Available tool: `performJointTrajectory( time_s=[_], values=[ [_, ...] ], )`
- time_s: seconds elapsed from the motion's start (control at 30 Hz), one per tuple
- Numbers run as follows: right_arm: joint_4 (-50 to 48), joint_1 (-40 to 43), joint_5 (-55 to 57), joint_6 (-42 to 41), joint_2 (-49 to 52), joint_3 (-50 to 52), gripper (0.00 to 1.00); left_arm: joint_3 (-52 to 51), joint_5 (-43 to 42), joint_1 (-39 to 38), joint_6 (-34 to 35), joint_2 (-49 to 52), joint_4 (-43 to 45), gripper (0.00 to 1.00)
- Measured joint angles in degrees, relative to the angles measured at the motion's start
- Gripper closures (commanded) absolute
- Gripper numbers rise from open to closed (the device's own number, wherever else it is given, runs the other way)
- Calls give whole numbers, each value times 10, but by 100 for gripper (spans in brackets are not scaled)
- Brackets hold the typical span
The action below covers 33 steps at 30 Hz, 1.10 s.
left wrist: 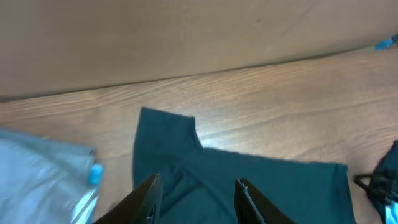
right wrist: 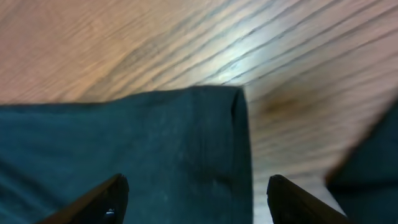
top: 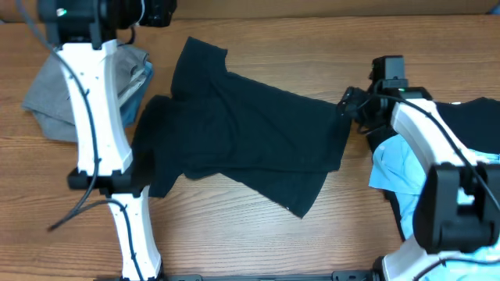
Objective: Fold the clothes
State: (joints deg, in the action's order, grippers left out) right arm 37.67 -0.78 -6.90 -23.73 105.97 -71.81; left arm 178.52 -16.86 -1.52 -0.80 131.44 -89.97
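Right wrist: right tool (right wrist: 198,182) is part open over the navy T-shirt (right wrist: 124,149) corner, gripping nothing.

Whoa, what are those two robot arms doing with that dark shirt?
Two robot arms are working on folding clothes on a wooden table. A dark navy T-shirt lies in the middle, not neatly folded yet. The left gripper hovers open above the shirt near a sleeve. The right gripper is open over the shirt's opposite edge. Neither looks to be gripping fabric. A grey garment sits on one side, with a light-blue tee and a black garment on the other.
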Motion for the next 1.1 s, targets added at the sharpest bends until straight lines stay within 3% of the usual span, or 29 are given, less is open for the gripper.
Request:
performJointTrajectory(
  time_s=[0.2,0.4,0.63,0.97,1.1],
  values=[
    [-37,0,-14,6,46,2,29,2,53,-4,-15,-98,-60,57],
    [-55,0,-11,11,72,1,38,9,67,-4,-16,-166,-66,55],
    [-112,1,-11,16,93,-2,96,9,73,-12,-16,-190,-67,53],
    [-122,67,-12,11,117,-86,96,4,73,-23,-16,-208,-67,50],
    [-121,90,-7,11,117,-139,79,-21,75,-23,-16,-209,-67,49]
  ],
)
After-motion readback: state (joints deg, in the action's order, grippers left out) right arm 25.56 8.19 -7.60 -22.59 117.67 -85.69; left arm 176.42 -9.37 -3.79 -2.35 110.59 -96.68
